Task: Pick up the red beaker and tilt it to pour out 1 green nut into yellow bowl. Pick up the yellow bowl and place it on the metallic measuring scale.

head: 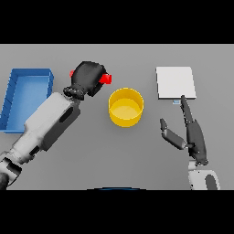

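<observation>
Grey table (91, 155): left robot hand (88, 77) gripping red beaker (105, 78), long axis horizontal toward yellow bowl (125, 107).

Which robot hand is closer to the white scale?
The right robot hand. Its straight fingertips reach the metallic measuring scale's near edge. The left robot hand is far across the table, wrapped around the red beaker.

A plain grey table (114, 155) is seen filling the view, evenly lit, with a blue tray (13, 98) set at its left edge.
</observation>
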Available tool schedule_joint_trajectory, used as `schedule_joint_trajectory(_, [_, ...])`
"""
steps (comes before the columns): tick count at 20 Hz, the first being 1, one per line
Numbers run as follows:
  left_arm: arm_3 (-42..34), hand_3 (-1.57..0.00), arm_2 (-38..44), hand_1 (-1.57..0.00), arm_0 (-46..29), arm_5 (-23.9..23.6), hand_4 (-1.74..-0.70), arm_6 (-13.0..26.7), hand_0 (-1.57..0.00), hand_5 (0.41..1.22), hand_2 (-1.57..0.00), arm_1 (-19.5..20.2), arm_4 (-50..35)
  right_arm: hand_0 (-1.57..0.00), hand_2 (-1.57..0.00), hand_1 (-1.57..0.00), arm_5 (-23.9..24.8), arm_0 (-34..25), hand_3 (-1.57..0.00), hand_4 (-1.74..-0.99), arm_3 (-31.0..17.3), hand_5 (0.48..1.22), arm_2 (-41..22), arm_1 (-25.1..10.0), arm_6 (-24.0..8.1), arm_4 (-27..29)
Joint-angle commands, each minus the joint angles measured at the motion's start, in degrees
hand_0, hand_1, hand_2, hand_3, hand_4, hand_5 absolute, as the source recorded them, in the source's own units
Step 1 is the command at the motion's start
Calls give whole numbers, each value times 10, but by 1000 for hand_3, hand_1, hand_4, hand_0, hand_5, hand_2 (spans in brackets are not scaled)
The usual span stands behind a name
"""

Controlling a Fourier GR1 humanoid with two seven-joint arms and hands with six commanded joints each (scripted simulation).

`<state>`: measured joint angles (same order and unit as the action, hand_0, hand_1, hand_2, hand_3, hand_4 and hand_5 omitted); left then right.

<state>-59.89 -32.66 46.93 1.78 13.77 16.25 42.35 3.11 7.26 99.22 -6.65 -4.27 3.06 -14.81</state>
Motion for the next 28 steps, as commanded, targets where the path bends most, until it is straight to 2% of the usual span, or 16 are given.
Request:
schedule_joint_trajectory(1, [12, -1571, -12, -1571, 15, 9, -1691, 3, -1571, 1196, -1571, 0, 13, 1, 1, 1, 1, -3, 1, -1282, -4, 705, -3, 5, 3, -2])
schedule_joint_trajectory(2, [15, -1571, -28, -1571, 20, 22, -1649, -4, -1571, 1201, -1571, 5, 25, 1, 1, 1, -2, 5, 1, -1284, 2, 705, 1, 2, 12, 6])
schedule_joint_trajectory(3, [17, -1571, -39, -1571, 31, 32, -1666, -9, -1571, 1205, -1571, 12, 34, 1, 1, 1, -1, 7, 1, -1283, -3, 702, 2, 4, 16, 9])
schedule_joint_trajectory(5, [25, -1391, -73, -1571, 55, 69, -1687, -13, -1571, 1211, -1571, 12, 53, 1, 1, 1, -4, 10, 1, -1287, 0, 690, 2, 11, 24, 18])
schedule_joint_trajectory(6, [37, -1327, -85, -1571, 72, 81, -1695, -20, -1571, 1213, -1571, 13, 62, 1, 1, 1, -3, 6, 1, -1288, -9, 685, 4, 14, 18, 21])
schedule_joint_trajectory(7, [47, -1277, -100, -1571, 86, 86, -1701, -32, -1571, 1215, -1571, 7, 73, 1, 1, 1, 0, 9, 1, -1292, -9, 678, 8, 13, 27, 23])
schedule_joint_trajectory(11, [70, -1451, -164, -1571, 127, 117, -1723, -79, -1571, 1218, -1571, 11, 109, 1, 1, 1, -2, 2, 1, -1294, -15, 653, 12, 21, 25, 37])
schedule_joint_trajectory(14, [84, -1509, -213, -1571, 150, 142, -1732, -85, -1571, 1220, -1571, 3, 140, 1, 1, 1, 0, 6, 1, -1291, -14, 640, 10, 22, 33, 34])
schedule_joint_trajectory(17, [98, -1539, -250, -1571, 173, 161, -1736, -91, -1571, 1220, -1571, -3, 163, 1, 1, 1, 6, -5, 1, -1291, -12, 631, 9, 23, 13, 25])
schedule_joint_trajectory(21, [117, -1558, -294, -1571, 203, 158, -1739, -114, -1571, 1221, -1571, -2, 190, 1, 1, 1, 9, 12, 1, -1276, -18, 600, 8, 23, 22, 18])
schedule_joint_trajectory(22, [126, -1561, -301, -1571, 212, 152, -1739, -121, -1571, 1221, -1571, -2, 195, 1, 1, 1, 17, 1, 1, -1276, -24, 593, 8, 25, 12, 11])
schedule_joint_trajectory(23, [137, -1563, -310, -1571, 221, 152, -1738, -117, -1571, 1221, -1571, -9, 201, 1, 1, 1, 17, 2, 1, -1270, -21, 588, 10, 21, 15, 11])
schedule_joint_trajectory(28, [156, -1568, -361, -1571, 265, 183, -1735, -147, -1571, 1221, -1571, -23, 222, 1, 1, 1, 20, 8, 1, -1216, -17, 585, 6, 21, 19, 2])
